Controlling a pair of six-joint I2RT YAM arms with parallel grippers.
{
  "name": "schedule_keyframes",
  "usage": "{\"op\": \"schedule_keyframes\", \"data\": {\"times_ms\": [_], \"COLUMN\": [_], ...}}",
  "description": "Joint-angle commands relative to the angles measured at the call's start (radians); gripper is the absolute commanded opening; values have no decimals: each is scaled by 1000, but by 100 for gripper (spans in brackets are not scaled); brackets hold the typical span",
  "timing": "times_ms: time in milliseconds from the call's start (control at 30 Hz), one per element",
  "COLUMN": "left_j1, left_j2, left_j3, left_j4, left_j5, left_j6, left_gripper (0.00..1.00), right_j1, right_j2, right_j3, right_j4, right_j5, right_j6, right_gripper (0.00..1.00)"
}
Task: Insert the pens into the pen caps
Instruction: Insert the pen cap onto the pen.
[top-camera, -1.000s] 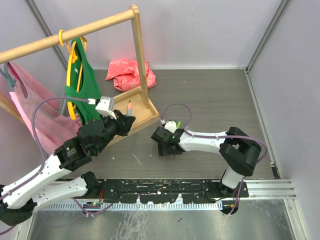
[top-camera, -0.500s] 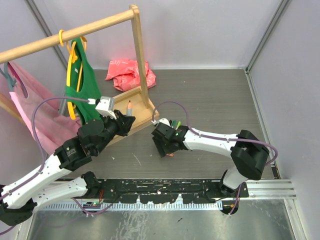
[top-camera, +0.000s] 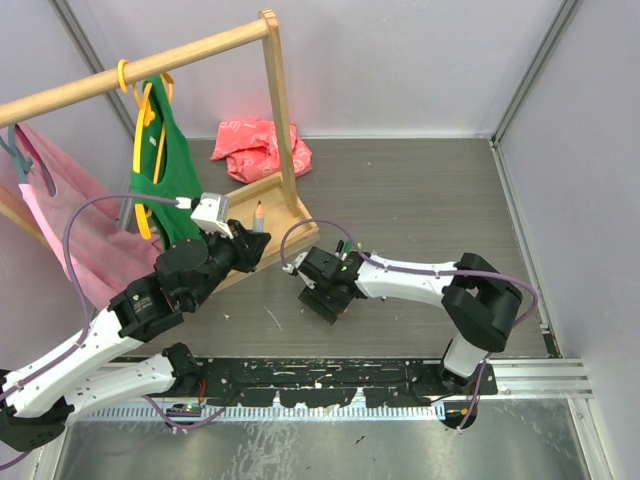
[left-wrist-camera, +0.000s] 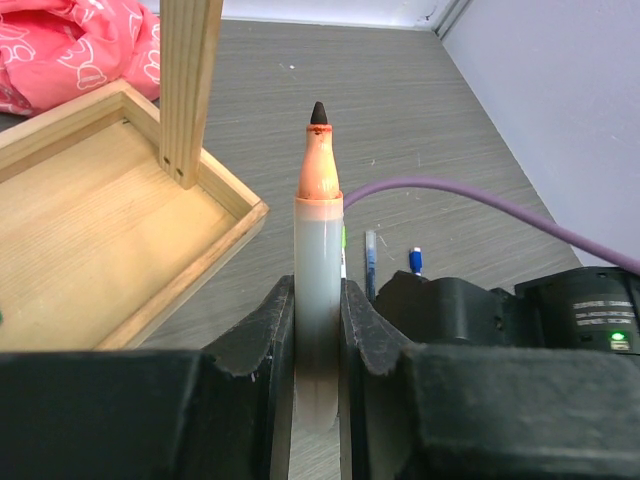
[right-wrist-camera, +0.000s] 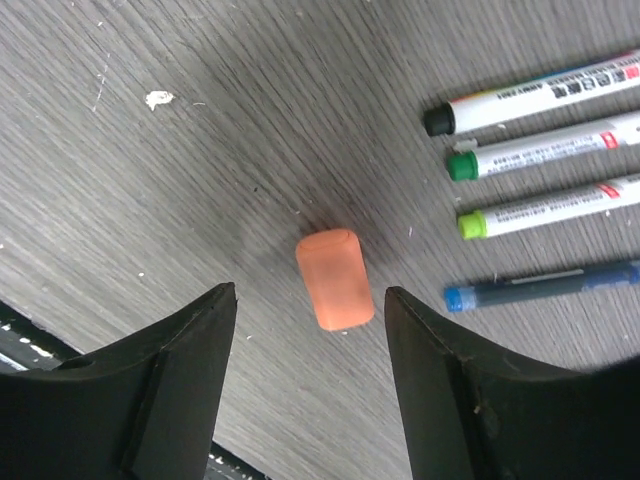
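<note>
My left gripper is shut on a grey-barrelled pen with an orange tip, held upright; the top view shows this pen over the wooden tray. An orange pen cap lies on the table between the spread fingers of my right gripper, which is open and touches nothing. To the cap's right lie several pens side by side: a black-ended one, a green-ended one, a lime-ended one and a thin blue one. From above, my right gripper hides the cap.
A wooden clothes rack with a tray base stands at the left, carrying a green garment and a pink one. A red-pink bag lies behind it. Grey walls close the table at the back and right.
My right gripper has turned, now over the orange cap. The left arm and its pen have not moved.
</note>
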Motion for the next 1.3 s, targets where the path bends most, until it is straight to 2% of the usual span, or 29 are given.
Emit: {"op": "schedule_keyframes", "data": {"times_ms": [0, 500, 1267], "left_j1": [5, 5, 5], "left_j2": [-11, -49, -32], "left_j3": [23, 9, 11], "left_j4": [18, 3, 16], "left_j5": [-14, -33, -22], "left_j6": [-11, -15, -14], "left_gripper": [0, 0, 0], "right_j1": [1, -4, -18], "right_j2": [48, 134, 163], "right_j3": [63, 99, 80], "right_j4": [25, -19, -79], "right_j5": [-22, -36, -22], "right_j6": [-107, -161, -175], "right_gripper": [65, 51, 50]}}
